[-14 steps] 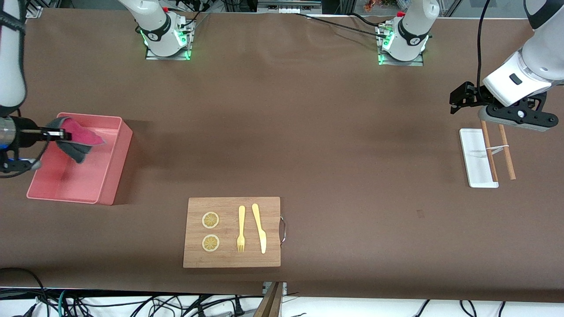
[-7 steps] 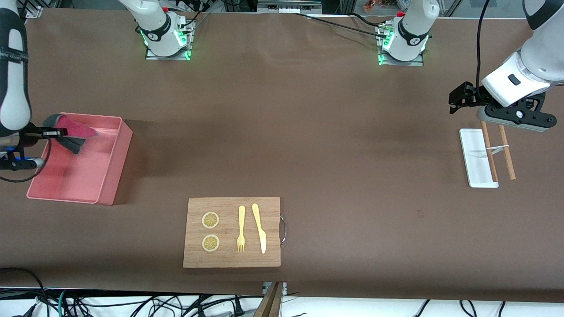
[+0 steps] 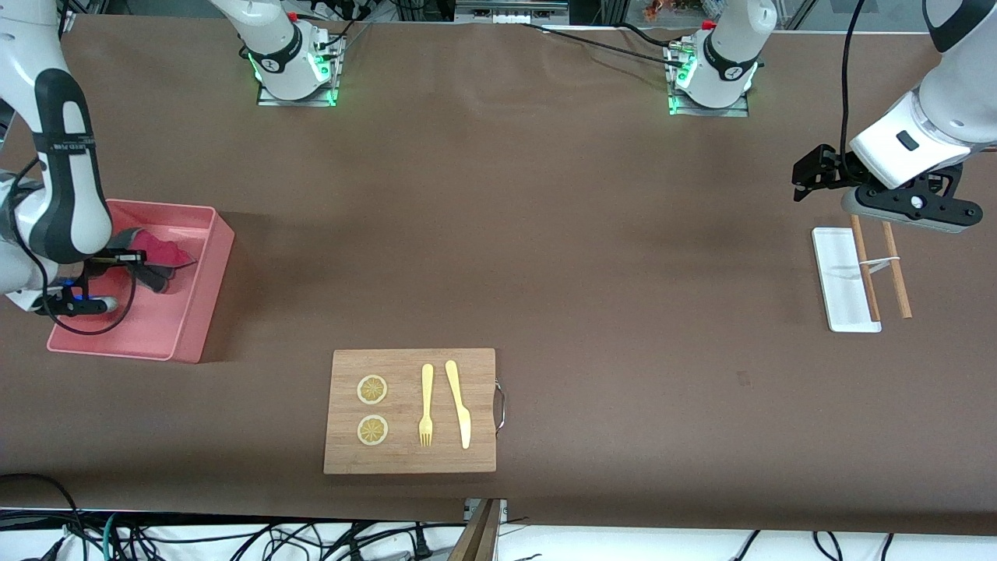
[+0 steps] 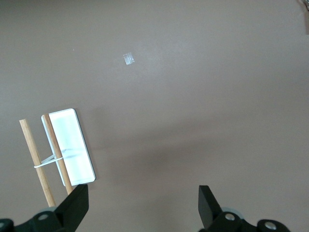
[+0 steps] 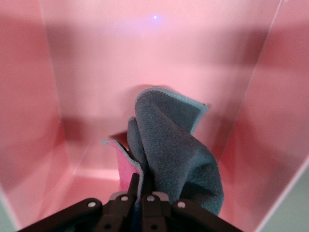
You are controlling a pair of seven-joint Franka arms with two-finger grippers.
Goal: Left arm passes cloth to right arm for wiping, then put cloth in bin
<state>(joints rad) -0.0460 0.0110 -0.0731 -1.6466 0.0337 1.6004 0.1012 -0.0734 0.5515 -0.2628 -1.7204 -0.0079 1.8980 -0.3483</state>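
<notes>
The right end effector (image 5: 137,195) pinches the crumpled cloth (image 5: 169,154) (grey outside, magenta inside) over the bin (image 3: 199,312); left end effector (image 4: 142,205) gapes, empty.

Two robot arms, one cloth (image 3: 160,255), one pink bin (image 3: 204,300), one wooden board (image 3: 405,460), two lemon slices, one fork (image 3: 426,405), one knife (image 3: 458,402), one white tray (image 3: 840,280), two wooden sticks

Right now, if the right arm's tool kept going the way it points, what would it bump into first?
Probably the inside of the bin. The right tool, shut on the cloth, points down into the pink tub, so the cloth would likely touch first. Depth is hard to judge.
</notes>
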